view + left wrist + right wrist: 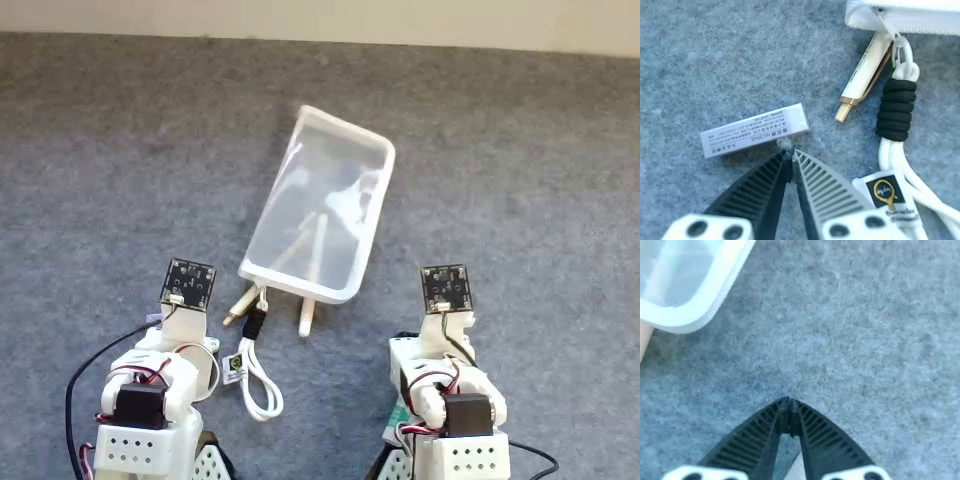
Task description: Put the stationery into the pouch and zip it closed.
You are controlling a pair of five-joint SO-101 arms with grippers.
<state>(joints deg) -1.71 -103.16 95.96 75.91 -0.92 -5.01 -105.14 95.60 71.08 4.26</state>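
cord (896, 106), pen (867, 75) at pouch (320, 205) mouth, open carpet (520, 150)

**Materials and finishes**

Table (520, 150): grey felt-like cloth, matt and rough.
Pouch (320, 205): translucent frosted plastic with white woven cloth trim.
Pen (863, 79): glossy white plastic, gold-coloured metal clip.
Eraser (754, 131): matt printed paper sleeve.
Cord (892, 160): smooth white, with matt black wrapping.
Left end effector (791, 152), right end effector (788, 402): ribbed matt black plastic.
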